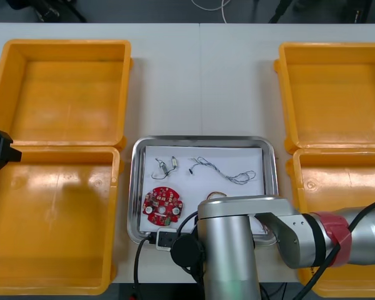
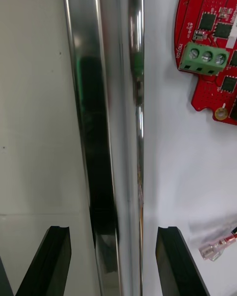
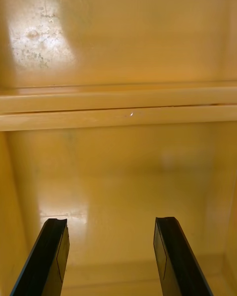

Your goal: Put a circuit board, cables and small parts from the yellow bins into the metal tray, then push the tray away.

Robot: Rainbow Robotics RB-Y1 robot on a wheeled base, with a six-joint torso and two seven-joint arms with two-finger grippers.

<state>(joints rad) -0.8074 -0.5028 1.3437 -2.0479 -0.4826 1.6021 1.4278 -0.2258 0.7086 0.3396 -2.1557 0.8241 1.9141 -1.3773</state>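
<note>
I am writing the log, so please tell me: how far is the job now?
Done: circuit board, twisted cable and a small metal part lie in the metal tray. In hand: the right gripper, open, stands astride the tray's near rim. Remaining: pushing the tray away. The left gripper hovers open over a yellow bin.

Our right claw (image 2: 112, 233) straddled the rim of the metal tray (image 2: 106, 128); beyond the tray we saw bare bench (image 1: 200, 84) lying open.
</note>
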